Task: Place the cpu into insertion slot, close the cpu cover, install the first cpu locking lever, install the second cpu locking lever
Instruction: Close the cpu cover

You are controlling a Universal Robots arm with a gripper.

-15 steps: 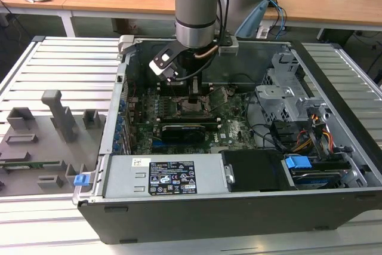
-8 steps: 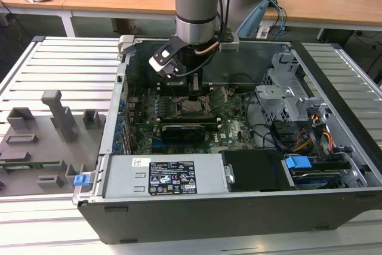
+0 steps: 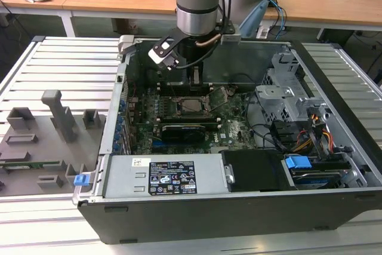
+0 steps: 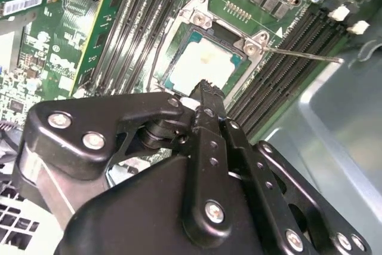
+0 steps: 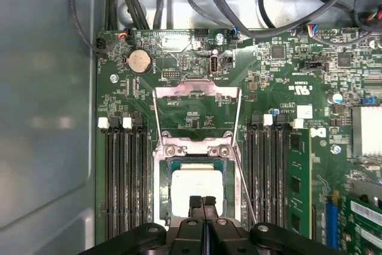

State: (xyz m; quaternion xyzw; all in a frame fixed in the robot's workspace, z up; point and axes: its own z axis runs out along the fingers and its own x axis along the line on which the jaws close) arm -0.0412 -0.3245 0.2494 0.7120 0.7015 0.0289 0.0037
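The cpu (image 5: pixel 194 188) lies flat in its socket. It is a small square with a dull, pale silver-grey metal top and a thin green rim. It sits on the glossy green motherboard (image 5: pixel 274 88), between rows of long black memory slots (image 5: pixel 122 171). The cpu cover (image 5: pixel 197 92), a thin bright metal frame with a square window, is swung open off the chip, and bare board shows through the window. In the second wrist view a slim wire locking lever (image 4: pixel 298 54) juts out beside the socket. The matte black gripper (image 5: pixel 202 200) hangs over one edge of the cpu, its jaws pressed together on nothing. In the exterior view the arm reaches down into the open grey steel computer case (image 3: pixel 239 213), which stands on a ribbed metal counter (image 3: pixel 65 64).
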